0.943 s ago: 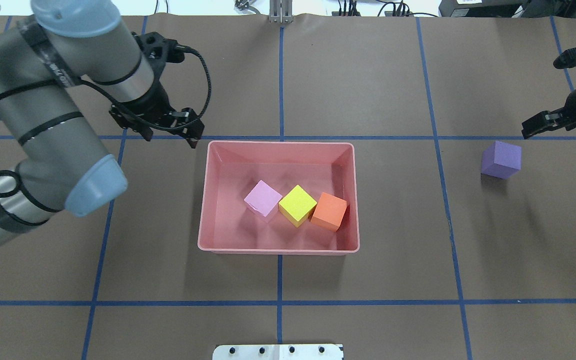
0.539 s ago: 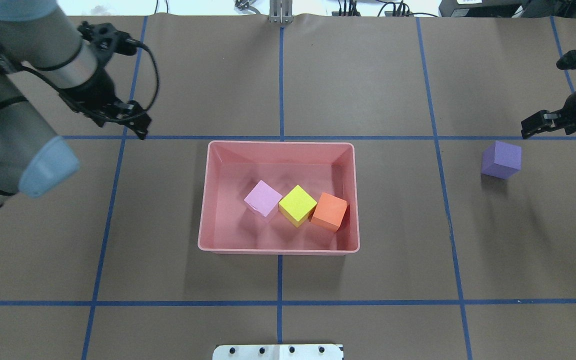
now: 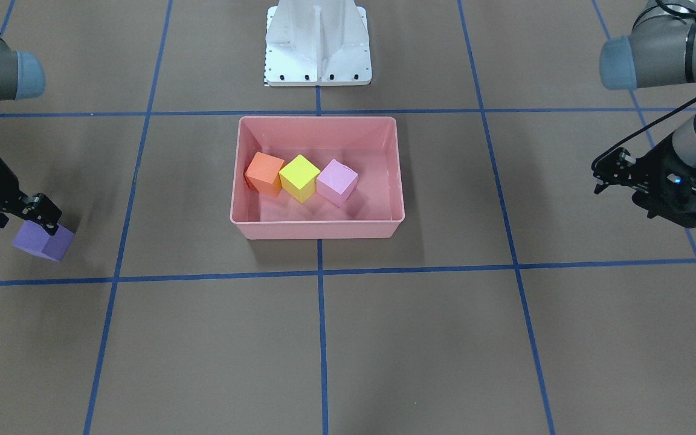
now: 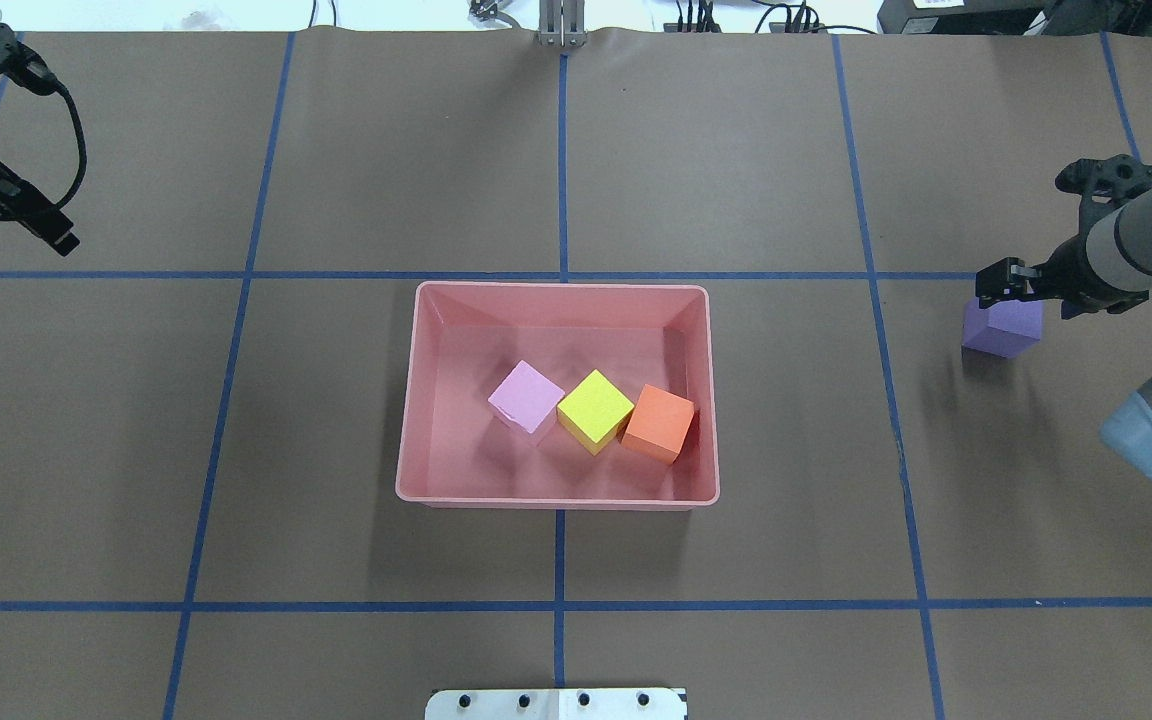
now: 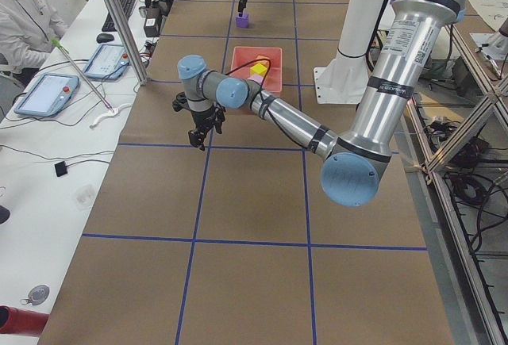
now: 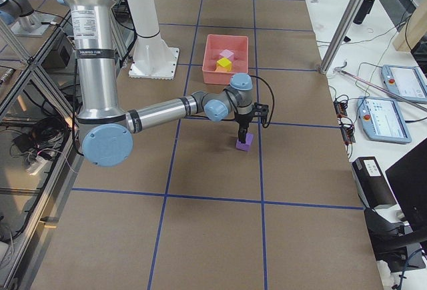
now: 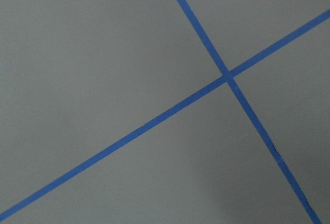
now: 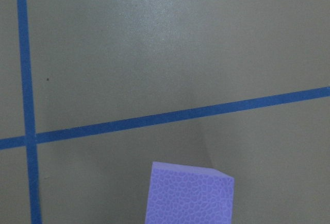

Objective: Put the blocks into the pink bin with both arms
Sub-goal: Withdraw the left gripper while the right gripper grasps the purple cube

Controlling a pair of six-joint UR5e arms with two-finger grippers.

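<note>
The pink bin stands mid-table and holds the pale pink-lilac block, the yellow block and the orange block in a row. The purple block sits on the table far to the bin's right. My right gripper hangs open just over the purple block's far top edge and holds nothing. The block fills the bottom of the right wrist view. My left gripper is open and empty at the table's far left, well away from the bin.
The white pedestal base stands behind the bin on the robot's side. Blue tape lines grid the brown table. An operator sits at a side desk with tablets beyond the table's far edge.
My left arm has swung away from the bin's left corner to the far left edge. My right gripper has moved in and down over the purple block.
</note>
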